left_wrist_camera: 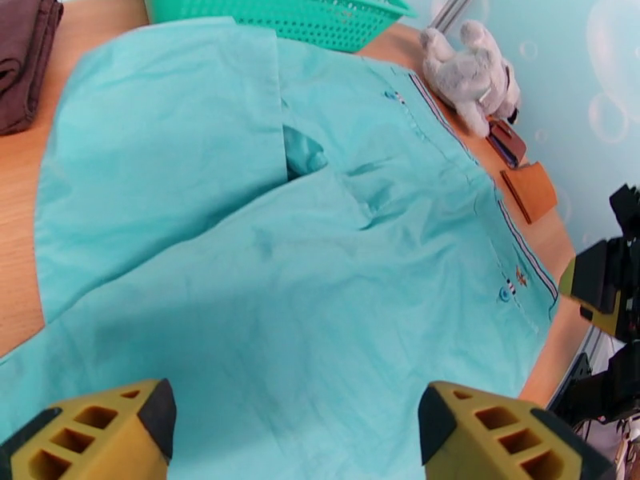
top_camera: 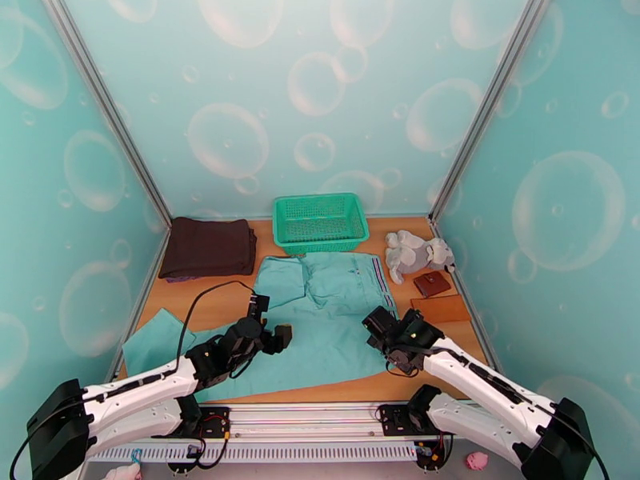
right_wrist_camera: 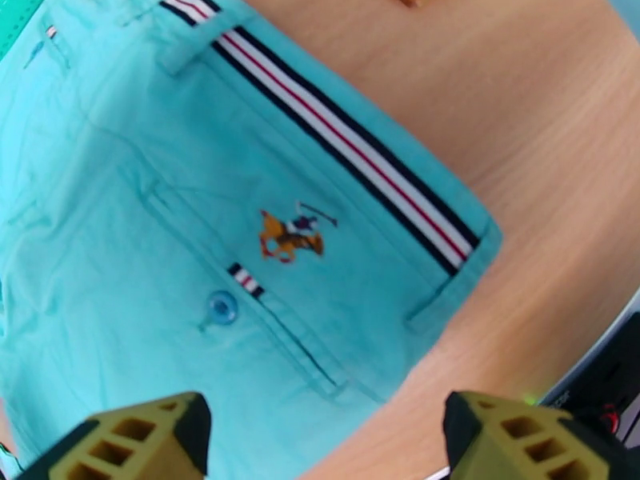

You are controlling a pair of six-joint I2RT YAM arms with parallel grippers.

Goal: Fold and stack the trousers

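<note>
Lying spread on the table, near the green basket, the trousers are judged soft, light and easily wrinkled, so they are best taken at the striped waistband corner. The left gripper is held low over the cloth's middle, the right gripper over that corner; both are spread, and nothing is pinched.

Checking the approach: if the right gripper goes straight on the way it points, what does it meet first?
Most likely the trousers, at the back pocket by the striped waistband corner; the right gripper is open above them, depth unclear.
</note>
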